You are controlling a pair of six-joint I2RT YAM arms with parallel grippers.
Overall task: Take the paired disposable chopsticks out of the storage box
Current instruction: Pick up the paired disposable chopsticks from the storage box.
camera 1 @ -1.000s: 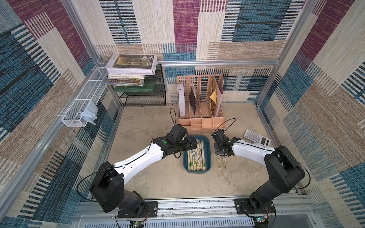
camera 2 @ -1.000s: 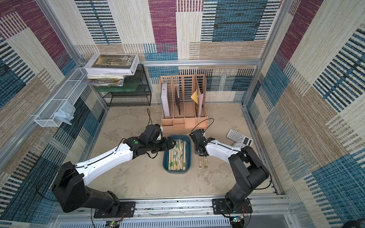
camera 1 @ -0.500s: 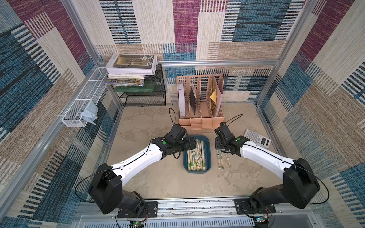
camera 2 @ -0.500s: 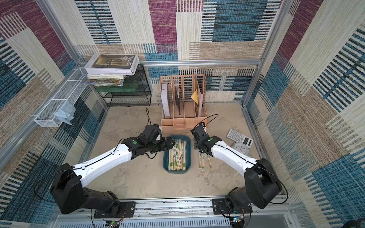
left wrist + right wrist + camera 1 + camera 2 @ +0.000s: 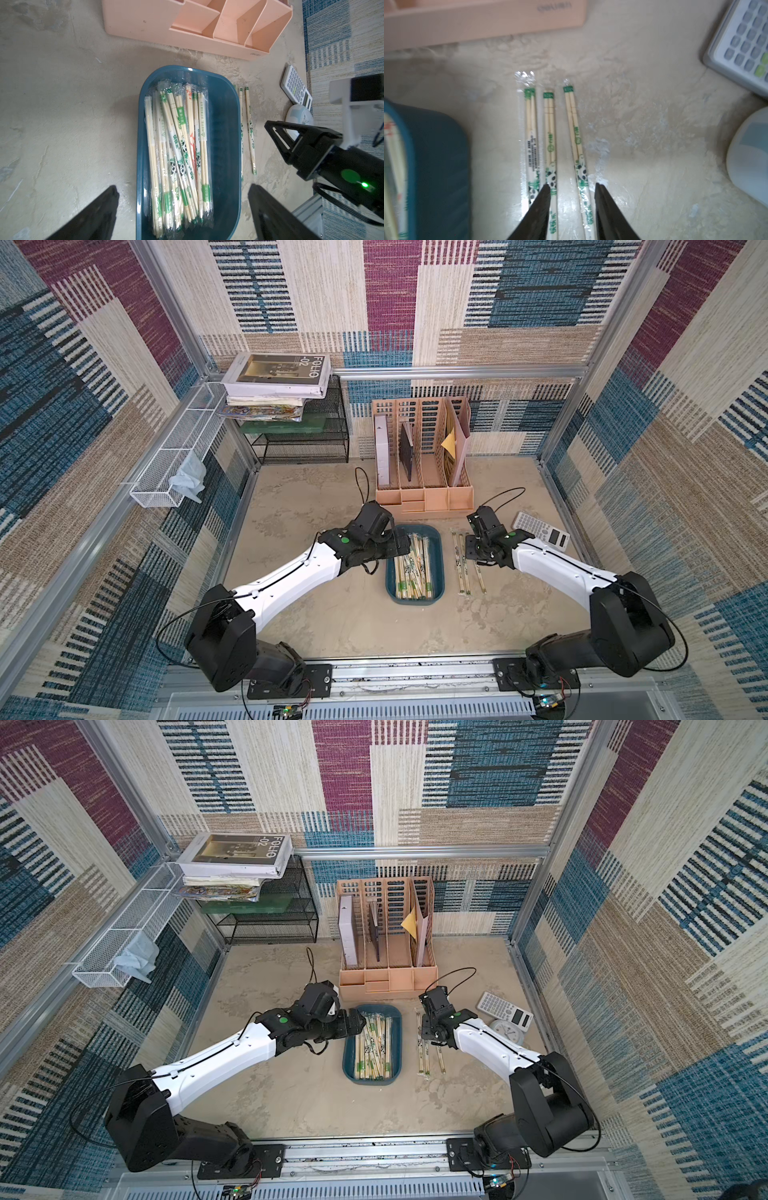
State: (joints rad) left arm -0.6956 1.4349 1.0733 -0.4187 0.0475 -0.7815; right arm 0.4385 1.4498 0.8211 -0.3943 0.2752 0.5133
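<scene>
Paired disposable chopsticks (image 5: pixel 178 145): most heaped in storage box (image 5: pixel 226 128). Three loose pairs (image 5: pixel 550 135) flat on table (image 5: pixel 643 104), just beside box. Left gripper (image 5: pixel 182 188) spread wide above box, empty. Right gripper (image 5: pixel 573 187) partly spread above loose pairs, holding nothing.

Storage box (image 5: pixel 437 572): shallow dark teal tray, rectangular with rounded corners. It sits flat on the desk (image 5: pixel 332 622), long side running front to back in both top views.
Pairs inside (image 5: pixel 178 149): many pale bamboo chopstick pairs in clear wrappers with green bands and panda prints, one printed orange-red. They are piled lengthwise, a few slightly crossed, leaving a bare strip along the right wall.
Pairs outside (image 5: pixel 550 145): three wrapped pairs flat on the desk just beside the box's right wall. They lie roughly parallel, the outermost slightly angled.
</scene>
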